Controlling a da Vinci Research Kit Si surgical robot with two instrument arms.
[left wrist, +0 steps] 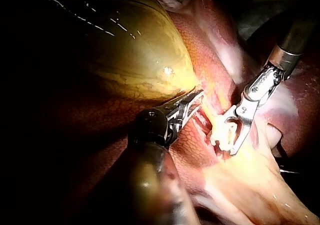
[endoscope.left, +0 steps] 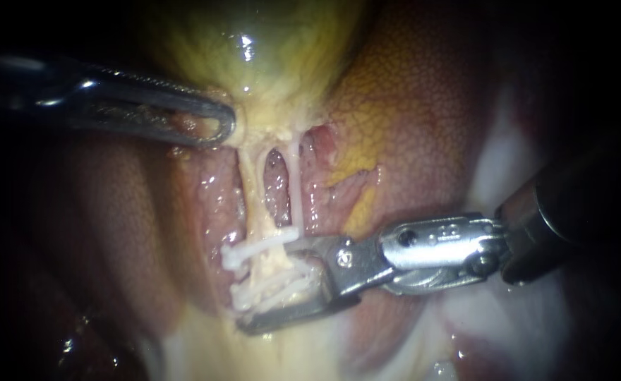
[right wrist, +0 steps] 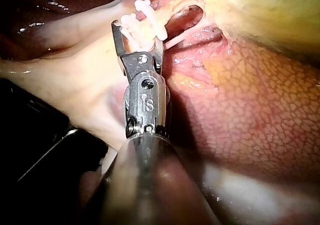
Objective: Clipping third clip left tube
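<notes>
Two pale tubes run down from the yellow-green gallbladder (endoscope.left: 254, 49): the left tube (endoscope.left: 252, 190) and the thinner right tube (endoscope.left: 296, 176). A white clip (endoscope.left: 250, 251) crosses the left tube. Just below it, my right instrument (endoscope.left: 268, 286) straddles the same tube, its jaws holding a white clip (endoscope.left: 276, 285) that touches both. In the right wrist view the jaws (right wrist: 137, 34) frame these white clips. My left instrument (endoscope.left: 215, 125) has its jaws shut on the gallbladder at its neck, also seen in the left wrist view (left wrist: 192, 102).
Mottled red-brown liver (endoscope.left: 423, 106) lies to the right of the tubes and under them. Pale fatty tissue (endoscope.left: 205, 346) spreads below the clips. A dark window (endoscope.left: 276, 190) opens between the two tubes.
</notes>
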